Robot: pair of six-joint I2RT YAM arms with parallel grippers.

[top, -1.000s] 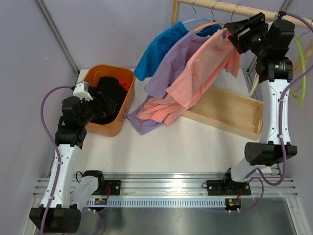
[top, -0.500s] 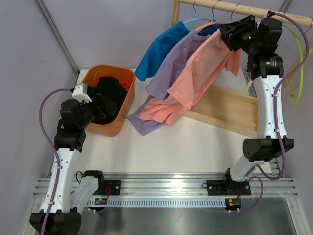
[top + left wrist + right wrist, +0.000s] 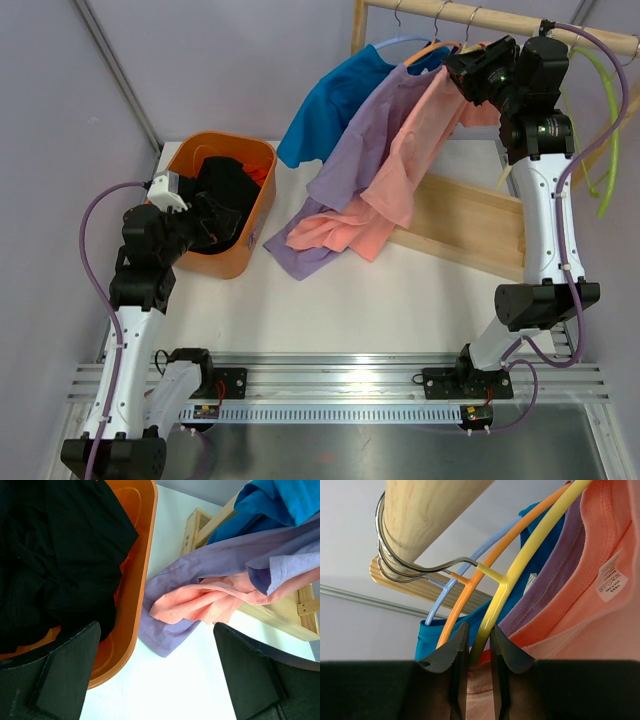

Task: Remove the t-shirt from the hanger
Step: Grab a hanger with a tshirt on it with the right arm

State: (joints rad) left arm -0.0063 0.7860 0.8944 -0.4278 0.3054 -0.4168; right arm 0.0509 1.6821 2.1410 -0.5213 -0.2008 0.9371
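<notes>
Nearest, on the left, the left tool (image 3: 156, 650) hangs wide open and empty over the near rim of the orange basket (image 3: 258, 212), which holds black clothes (image 3: 222, 195). It is well apart from the shirts.

Further in, the hems of the purple t-shirt (image 3: 345, 150) and the pink t-shirt (image 3: 405, 150) trail onto the white tabletop (image 3: 330, 310), just left of the long wooden tray (image 3: 470, 235). The pink one lies on top, and a blue t-shirt (image 3: 325, 105) hangs behind them.

Farthest, at the right, all three hang from the wooden rail (image 3: 430, 510). The right tool (image 3: 480, 652) is up there, fingers narrow, one on each side of the yellow hanger (image 3: 489, 615) just below its hook, and they look to be touching it. The pink t-shirt appears to be the one on this hanger, so it is probably the one to remove.

To do this step well, the hold should sit only on the yellow arm. The orange hanger (image 3: 517, 530) lies right beside it and the hooks are bunched together on the rail. The hanger should be held firmly and moved gently, so that the other hooks are not dragged along. The shirt would come away most easily one shoulder at a time, not tugged straight down.

A white label (image 3: 614, 577) inside the pink collar carries print, but it is too small and too turned to read.
</notes>
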